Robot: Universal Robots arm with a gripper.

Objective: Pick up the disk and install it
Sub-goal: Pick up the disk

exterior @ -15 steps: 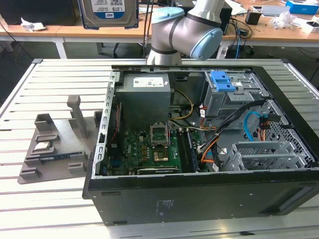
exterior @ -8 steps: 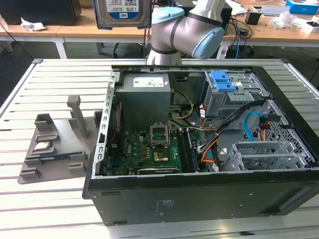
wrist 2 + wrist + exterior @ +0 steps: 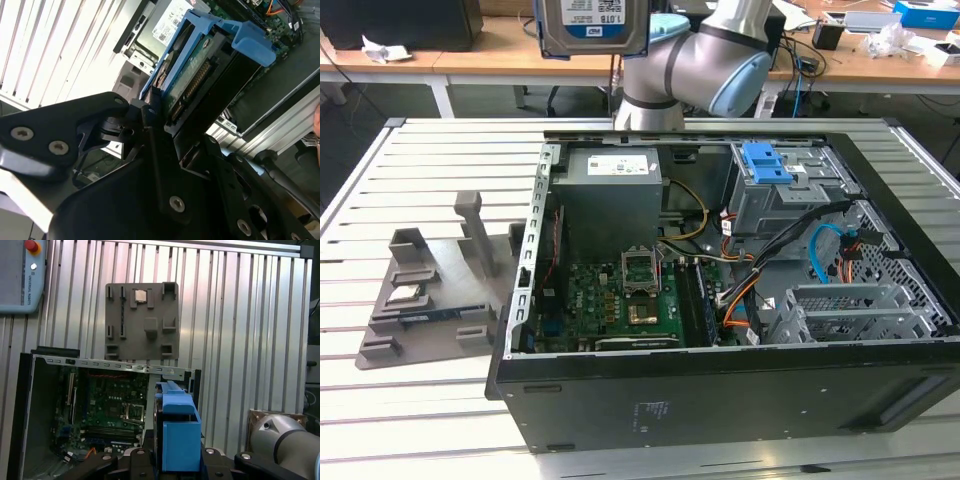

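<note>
Blue-framed disk (image 3: 592, 25), white-and-blue label (image 3: 588, 14), aloft in pincer (image 3: 151, 107)

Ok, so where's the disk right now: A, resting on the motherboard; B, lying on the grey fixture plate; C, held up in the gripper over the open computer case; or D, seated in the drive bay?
C: in the exterior view the disk hangs high over the computer case, and in the first wrist view the gripper is clamped on it.
</note>
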